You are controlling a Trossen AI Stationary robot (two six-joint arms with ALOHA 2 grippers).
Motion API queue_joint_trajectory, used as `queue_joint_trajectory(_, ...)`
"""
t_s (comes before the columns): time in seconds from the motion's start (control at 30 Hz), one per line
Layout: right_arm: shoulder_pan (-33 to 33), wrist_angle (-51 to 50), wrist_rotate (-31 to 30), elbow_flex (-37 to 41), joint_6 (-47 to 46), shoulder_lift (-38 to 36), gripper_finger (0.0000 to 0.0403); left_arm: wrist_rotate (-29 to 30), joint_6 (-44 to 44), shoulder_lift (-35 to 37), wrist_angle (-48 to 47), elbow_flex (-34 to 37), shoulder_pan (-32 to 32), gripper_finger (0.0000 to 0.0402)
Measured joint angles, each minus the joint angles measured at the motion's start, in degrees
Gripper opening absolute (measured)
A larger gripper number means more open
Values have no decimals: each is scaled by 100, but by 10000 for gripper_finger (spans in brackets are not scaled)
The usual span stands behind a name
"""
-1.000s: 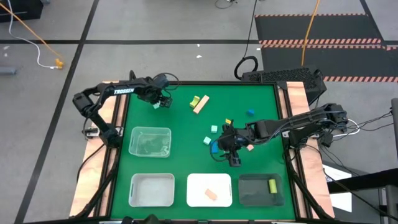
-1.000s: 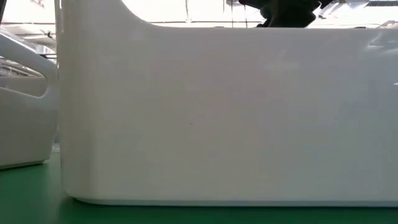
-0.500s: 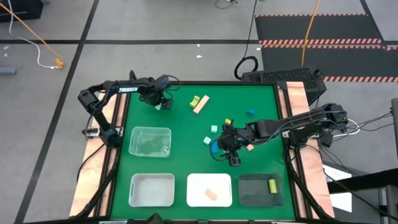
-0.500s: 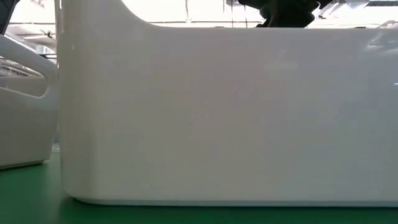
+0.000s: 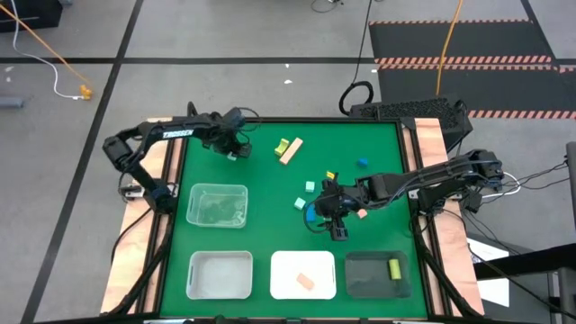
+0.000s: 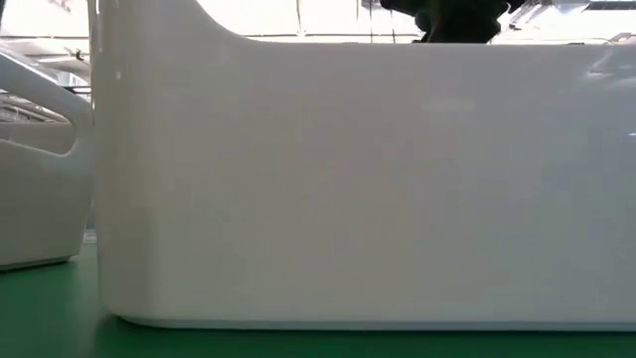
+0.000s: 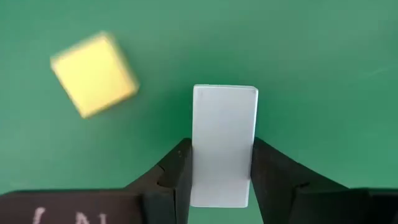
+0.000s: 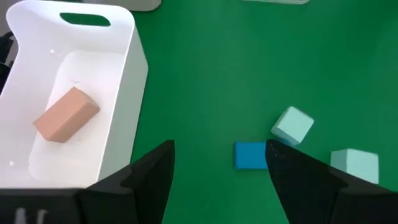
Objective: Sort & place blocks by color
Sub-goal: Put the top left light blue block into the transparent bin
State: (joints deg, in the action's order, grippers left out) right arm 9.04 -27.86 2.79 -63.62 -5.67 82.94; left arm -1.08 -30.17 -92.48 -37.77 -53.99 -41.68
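My left gripper (image 5: 234,151) is at the table's far left, shut on a pale mint bar (image 7: 224,146). A yellow-green cube (image 7: 93,74) lies on the green mat close beside it. My right gripper (image 5: 338,230) (image 8: 217,180) is open and empty, just far of the white tray (image 5: 303,274). A blue block (image 8: 250,155) and two mint cubes (image 8: 292,124) (image 8: 354,165) lie on the mat ahead of its fingers. Farther off lie a yellow-green block (image 5: 282,146), a tan bar (image 5: 291,151) and another blue block (image 5: 362,163). My left gripper pinches the pale mint bar by its two long sides (image 7: 194,168) between its two fingers, on the half nearer the wrist. The fingers lie along the bar, whose other end sticks out past the fingertips. Whether the bar touches the mat I cannot tell.
Three trays stand along the near edge: a pale one (image 5: 219,274), the white one holding a tan block (image 8: 65,115), and a dark one (image 5: 378,274) holding a yellow-green block (image 5: 393,268). A clear tray (image 5: 217,205) stands at the left. The white tray's wall (image 6: 348,179) fills the low view.
My left arm's elbow has swung a little toward the table and back out. Its gripper stays at the far left, and has now shut on the bar. My right gripper has kept still.
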Motion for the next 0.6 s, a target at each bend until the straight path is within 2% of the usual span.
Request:
queue_joint_trajectory(0.2, -2, 431, 0, 316, -382, 0, 240, -56, -37, 1062, 109, -2, 433, 127)
queue_joint_trajectory(0.4, -2, 1778, 5, 961, -861, 0, 240, -77, -138, 2150, 575, -5, 1293, 127)
queue_joint_trajectory(0.6, 0, 3367, -1, 1553, -1240, 2, 240, -50, -473, 2957, 1732, -9, 2299, 127)
